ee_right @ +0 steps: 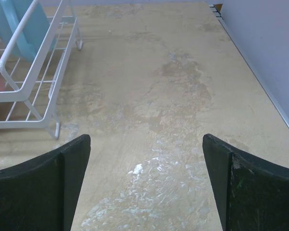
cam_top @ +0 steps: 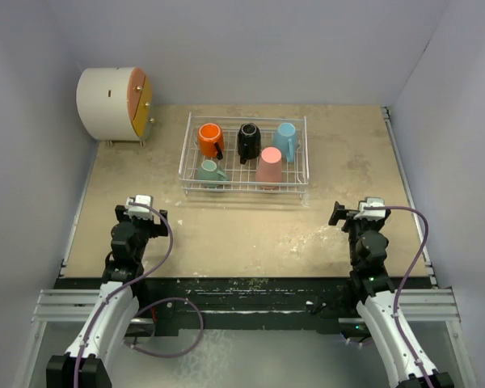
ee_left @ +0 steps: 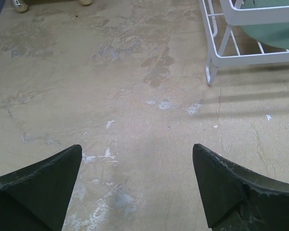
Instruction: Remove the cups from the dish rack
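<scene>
**Five cups inside the white rack**

The dish rack (cam_top: pixel 183 158), a white wire basket with low sides, stands far in the scene, around the middle. Its far row holds, from left to right, the orange mug (cam_top: pixel 210 139), black mug (cam_top: pixel 249 141) and light blue mug (cam_top: pixel 285 139). The near row holds the teal-green mug (cam_top: pixel 210 171) at left and the pink tumbler (cam_top: pixel 269 165) toward the right.

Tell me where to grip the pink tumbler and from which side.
Probably grip the pink tumbler across its round wall, coming straight down: it has no handle and stands on end in the dish rack. Set the fingers left and right; the light blue mug sits close behind.
</scene>
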### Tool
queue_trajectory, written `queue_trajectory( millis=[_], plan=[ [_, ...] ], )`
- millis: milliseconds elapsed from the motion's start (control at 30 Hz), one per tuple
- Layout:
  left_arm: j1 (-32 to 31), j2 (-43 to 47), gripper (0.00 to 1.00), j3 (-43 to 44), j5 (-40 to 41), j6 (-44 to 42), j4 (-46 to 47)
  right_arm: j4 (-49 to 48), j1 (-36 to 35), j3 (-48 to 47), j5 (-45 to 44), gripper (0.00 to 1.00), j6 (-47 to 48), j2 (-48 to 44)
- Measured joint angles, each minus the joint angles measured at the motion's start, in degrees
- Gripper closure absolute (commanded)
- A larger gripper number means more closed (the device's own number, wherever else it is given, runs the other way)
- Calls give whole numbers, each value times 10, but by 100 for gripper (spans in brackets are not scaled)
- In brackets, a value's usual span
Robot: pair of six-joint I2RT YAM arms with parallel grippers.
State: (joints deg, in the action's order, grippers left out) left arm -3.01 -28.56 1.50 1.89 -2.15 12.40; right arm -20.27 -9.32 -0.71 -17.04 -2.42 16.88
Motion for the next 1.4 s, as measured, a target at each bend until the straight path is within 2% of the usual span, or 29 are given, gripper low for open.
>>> queue_trajectory(
  millis=[533,633,800,867,1033,1100,1267,1367,1400],
  plan=[
    [0,0,1,0,-2,0,-1,-1,0,0,-10,0,0,5],
    [0,-14,1,25,-9,-1,-27,11,0,-8,-20,0,0,1],
    [0,-105,1,165,-43,-21,-109,66,0,-95,-52,0,-35,36],
    [0,-137,1,230,-59,-24,-142,98,0,-165,-82,0,-86,68],
    [0,-200,1,390,-116,-23,-240,133,0,-340,-82,0,-167,160],
    [0,-235,1,455,-139,-21,-287,138,0,-380,-80,0,-203,189],
    [0,-328,1,589,-171,-32,-402,99,-1,-431,66,0,-216,303],
    [0,-365,1,620,-173,-42,-448,106,-25,-496,125,0,-196,403],
    [0,-371,1,621,-173,-45,-459,114,-53,-535,130,0,-177,455]
  ],
)
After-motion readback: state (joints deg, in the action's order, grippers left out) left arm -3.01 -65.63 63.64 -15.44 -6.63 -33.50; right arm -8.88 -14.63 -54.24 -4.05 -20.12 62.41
